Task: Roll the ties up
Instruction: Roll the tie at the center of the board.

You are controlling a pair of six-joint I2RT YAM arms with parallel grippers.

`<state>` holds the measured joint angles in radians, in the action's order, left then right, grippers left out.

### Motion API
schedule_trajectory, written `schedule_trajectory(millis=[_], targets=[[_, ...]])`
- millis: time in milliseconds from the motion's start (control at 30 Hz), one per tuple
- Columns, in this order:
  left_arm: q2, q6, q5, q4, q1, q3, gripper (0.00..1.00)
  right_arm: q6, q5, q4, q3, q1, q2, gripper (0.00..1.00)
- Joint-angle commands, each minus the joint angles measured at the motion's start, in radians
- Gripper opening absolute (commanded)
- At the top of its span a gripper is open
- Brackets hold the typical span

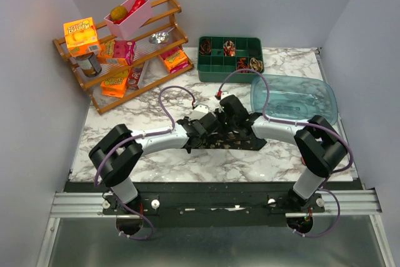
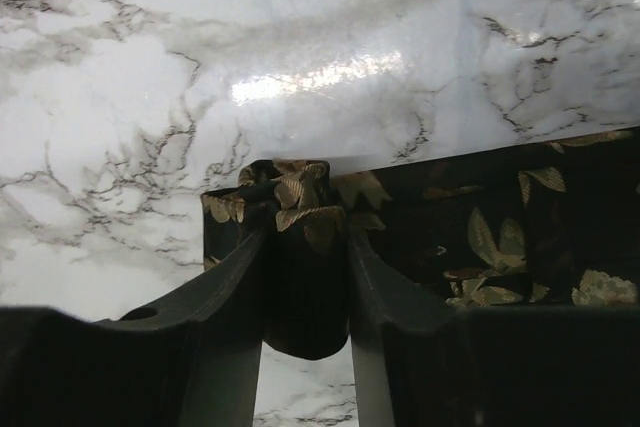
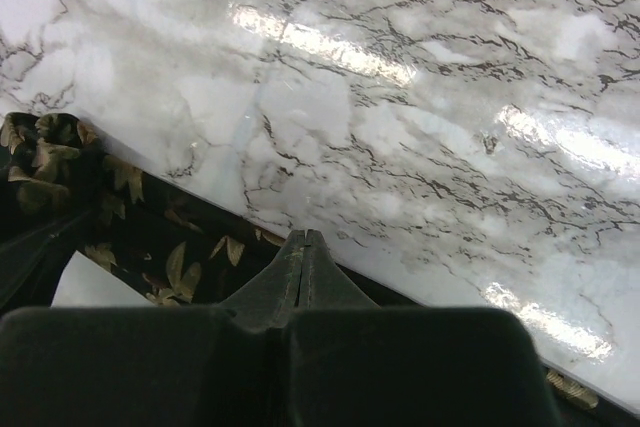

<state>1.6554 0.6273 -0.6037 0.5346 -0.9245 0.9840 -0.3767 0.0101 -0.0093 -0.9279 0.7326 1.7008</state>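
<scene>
The dark necktie (image 1: 242, 144) with a tan leaf print lies on the marble bench (image 1: 206, 164), well apart from the green divided tray (image 1: 219, 77) on the side toward the arm bases. Small coiled ties (image 1: 229, 47) sit in that tray's compartments. The left end effector (image 2: 305, 239) is opening with the necktie's bunched, rolled end between its fingers, while the right end effector (image 3: 303, 243) is clenched on nothing, with its tip at the necktie's edge.

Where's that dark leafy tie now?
In the overhead view the tie lies midway across the marble table, just left of and nearer than the clear blue tub.
</scene>
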Motion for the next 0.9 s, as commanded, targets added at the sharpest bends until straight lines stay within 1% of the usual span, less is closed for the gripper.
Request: schedule_trajectory(millis=[0,100,400,467,700,867], targets=[[-0.025,0.066,0.087,-0.088,-0.011,-0.051,0.55,-0.005,0.027,0.000,0.023,-0.007,-0.024,0.01],[-0.068,0.072,0.099,-0.117,-0.014,-0.070,0.61,-0.005,0.024,0.002,0.023,-0.007,-0.023,0.01],[-0.147,0.100,0.055,-0.139,-0.045,-0.097,0.65,0.007,-0.005,0.040,0.018,-0.006,-0.032,0.01],[-0.181,0.101,0.050,-0.147,-0.048,-0.111,0.66,0.015,-0.047,0.054,0.026,-0.006,-0.058,0.01],[-0.295,0.080,0.030,-0.162,-0.042,-0.139,0.80,0.030,-0.173,0.140,0.037,-0.004,-0.147,0.01],[-0.382,0.084,0.054,-0.154,0.007,-0.171,0.83,0.032,-0.239,0.160,-0.021,0.024,-0.133,0.01]])
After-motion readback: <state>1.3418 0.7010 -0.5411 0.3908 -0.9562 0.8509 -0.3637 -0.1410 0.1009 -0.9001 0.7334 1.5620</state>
